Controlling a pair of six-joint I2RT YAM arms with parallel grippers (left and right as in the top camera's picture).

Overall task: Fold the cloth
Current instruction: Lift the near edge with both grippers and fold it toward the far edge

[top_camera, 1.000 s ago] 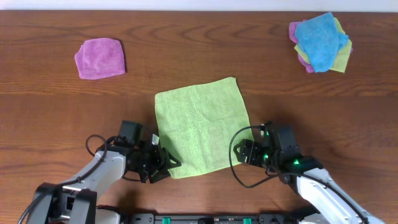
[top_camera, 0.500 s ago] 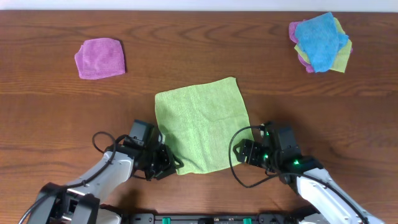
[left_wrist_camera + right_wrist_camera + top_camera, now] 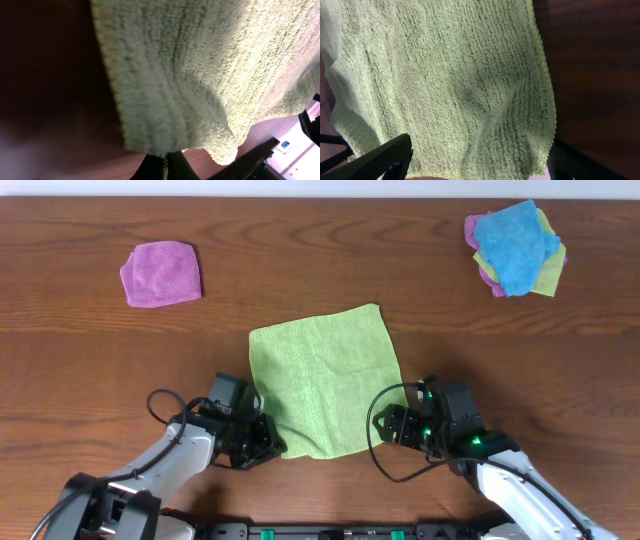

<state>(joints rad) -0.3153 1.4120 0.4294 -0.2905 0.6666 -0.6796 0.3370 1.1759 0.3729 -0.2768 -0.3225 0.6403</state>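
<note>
A light green cloth (image 3: 322, 380) lies spread flat in the middle of the wooden table. My left gripper (image 3: 268, 442) is at its near left corner and is shut on the cloth's edge; the left wrist view shows the cloth (image 3: 210, 75) pinched between the dark fingers (image 3: 165, 167). My right gripper (image 3: 392, 425) is at the near right corner with its fingers spread wide. In the right wrist view the cloth (image 3: 455, 85) lies between the two open fingers (image 3: 480, 165).
A folded pink cloth (image 3: 160, 273) lies at the far left. A pile of blue, yellow and pink cloths (image 3: 516, 248) lies at the far right corner. Cables loop beside both wrists near the table's front edge.
My left gripper moved right to the cloth's near left corner and closed on it. The corner has pulled in slightly. The right arm has barely moved.
</note>
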